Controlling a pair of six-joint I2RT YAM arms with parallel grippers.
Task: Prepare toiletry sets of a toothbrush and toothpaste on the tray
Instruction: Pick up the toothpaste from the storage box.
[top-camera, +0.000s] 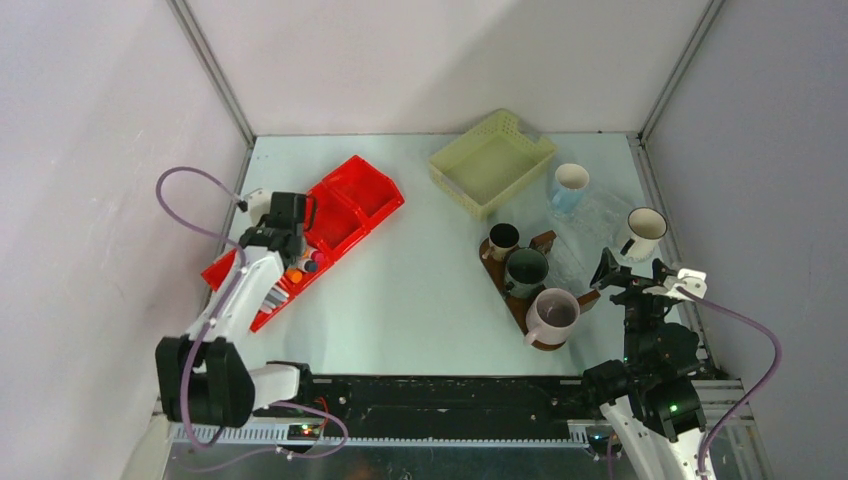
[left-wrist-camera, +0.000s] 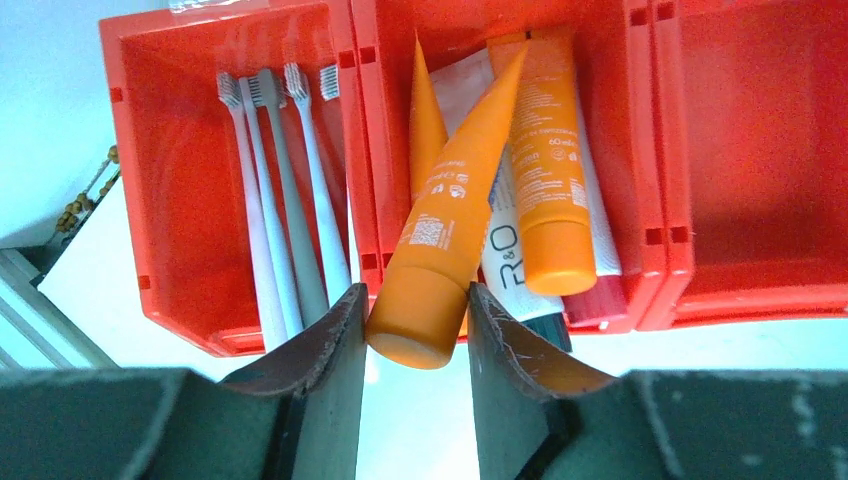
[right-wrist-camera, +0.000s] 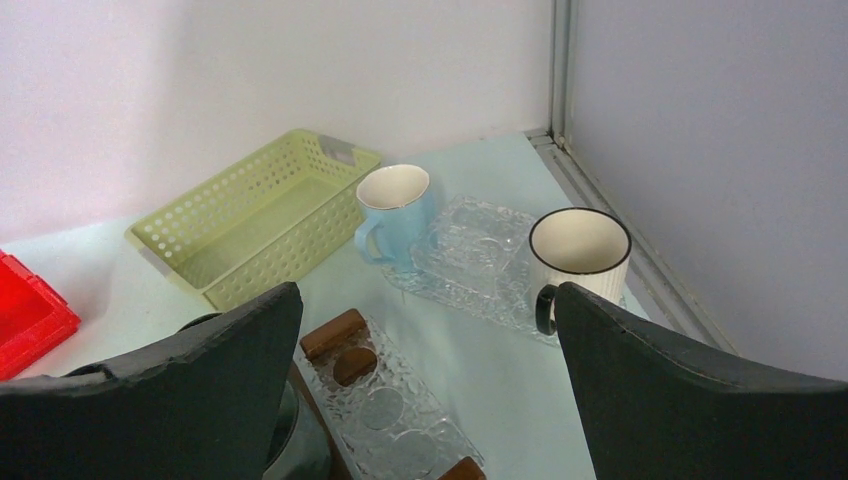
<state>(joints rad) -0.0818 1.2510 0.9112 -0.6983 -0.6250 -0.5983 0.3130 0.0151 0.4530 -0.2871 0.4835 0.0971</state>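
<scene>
We see the left gripper (left-wrist-camera: 415, 292) pinching the cap end of an orange toothpaste tube (left-wrist-camera: 455, 215), which slants out over the rim of the red bin (left-wrist-camera: 740, 150). Pastel toothbrushes (left-wrist-camera: 285, 210) lie in the neighbouring compartment. The right gripper (right-wrist-camera: 425, 290) hangs spread wide, holding nothing, beside the wooden tray (top-camera: 515, 303), which carries three mugs (top-camera: 527, 268).

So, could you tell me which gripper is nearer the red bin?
Left. The left gripper is over the red bin, gripping an orange toothpaste tube; the right gripper is far off, beside the tray.
</scene>
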